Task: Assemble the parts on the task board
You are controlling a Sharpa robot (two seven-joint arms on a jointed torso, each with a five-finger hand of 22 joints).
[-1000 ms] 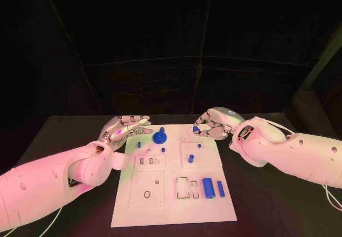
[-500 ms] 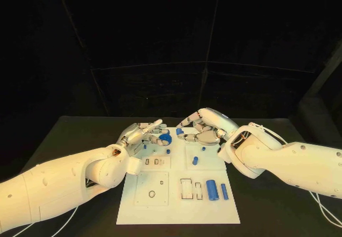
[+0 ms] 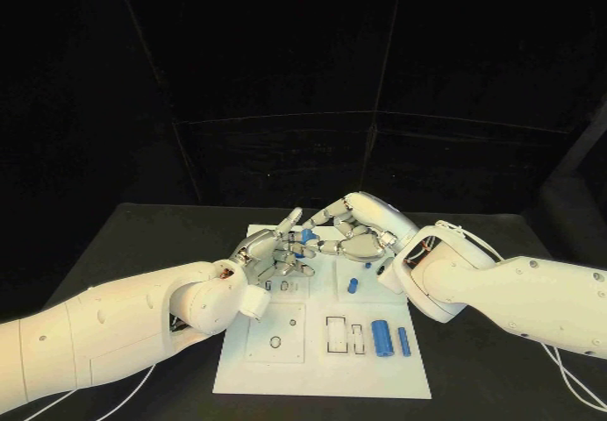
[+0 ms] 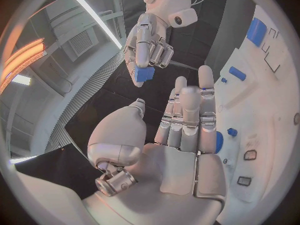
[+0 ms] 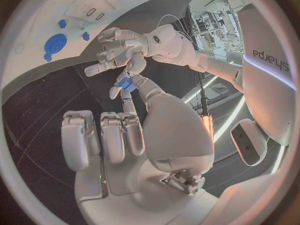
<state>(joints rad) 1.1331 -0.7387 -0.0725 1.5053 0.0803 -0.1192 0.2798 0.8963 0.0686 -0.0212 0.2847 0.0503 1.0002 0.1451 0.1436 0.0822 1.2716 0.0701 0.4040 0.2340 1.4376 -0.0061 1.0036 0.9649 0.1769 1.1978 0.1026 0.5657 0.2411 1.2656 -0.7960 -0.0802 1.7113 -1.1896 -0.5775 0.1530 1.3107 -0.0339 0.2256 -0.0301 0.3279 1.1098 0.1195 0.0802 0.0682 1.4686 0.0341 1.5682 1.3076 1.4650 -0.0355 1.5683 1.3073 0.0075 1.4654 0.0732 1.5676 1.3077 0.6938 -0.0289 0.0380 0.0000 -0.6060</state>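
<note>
Two hands meet above the board's (image 3: pixel 380 373) far edge. The right hand (image 3: pixel 358 230) pinches one small blue part (image 3: pixel 308 235); the left hand (image 3: pixel 272 252) is spread and holds nothing. Two blue cylinders (image 3: pixel 381 336) lie near the board's right edge.

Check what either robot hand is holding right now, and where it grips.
The right robot hand pinches a small blue piece at its fingertips. The left robot hand is open, holding nothing.

Both hands risen off task board (image 3: pixel 317 368); right hand (image 3: pixel 354 230) brought small blue part (image 3: pixel 308 235) to left hand (image 3: pixel 274 252).
</note>
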